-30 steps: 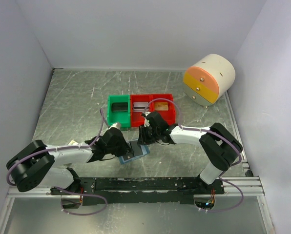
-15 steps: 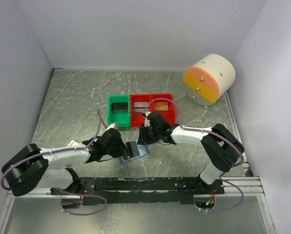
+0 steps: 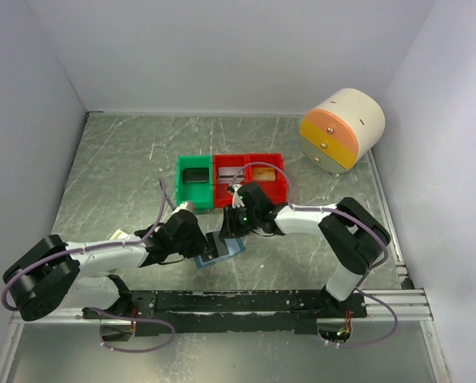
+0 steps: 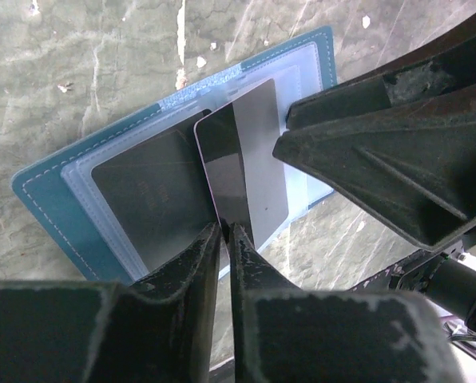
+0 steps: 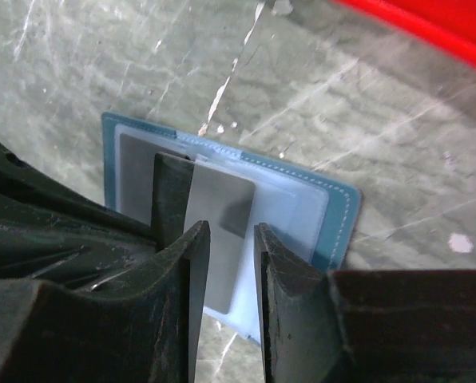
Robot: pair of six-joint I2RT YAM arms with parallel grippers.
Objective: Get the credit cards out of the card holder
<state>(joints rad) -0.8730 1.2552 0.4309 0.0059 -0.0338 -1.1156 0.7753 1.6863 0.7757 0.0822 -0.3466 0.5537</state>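
Plainly saw the card holder (image 4: 42, 201) lying open and flat on the desk (image 4: 78, 72), between the two sets of jaws. Saw one grey card (image 4: 250, 167) poking partly out of its pocket. Found its long side running crosswise between the left jaws and the right jaws. Found the left jaws nearly shut, just opening at the near side of that card. Found the right jaws partly open at the far side, with the card showing in the gap and nothing held. Judged the left jaws better placed to pull. Spotted another dark card (image 4: 150, 187) tucked in the pocket beside it. Could not tell how much of the grey card sat inside, nor whether the right jaws pressed on the card holder.
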